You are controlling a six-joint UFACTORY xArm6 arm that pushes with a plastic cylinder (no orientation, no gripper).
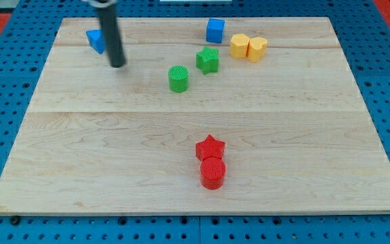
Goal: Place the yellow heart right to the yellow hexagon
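Two yellow blocks touch at upper right: yellow hexagon [240, 45], with yellow heart [256, 49] already on its right. The tip [117, 65], bare and holding nothing, stands far left, beside the blue block [95, 41].

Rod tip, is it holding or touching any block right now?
Nothing is held. My tip rests on bare board, just right of the blue block, apparently not touching it.
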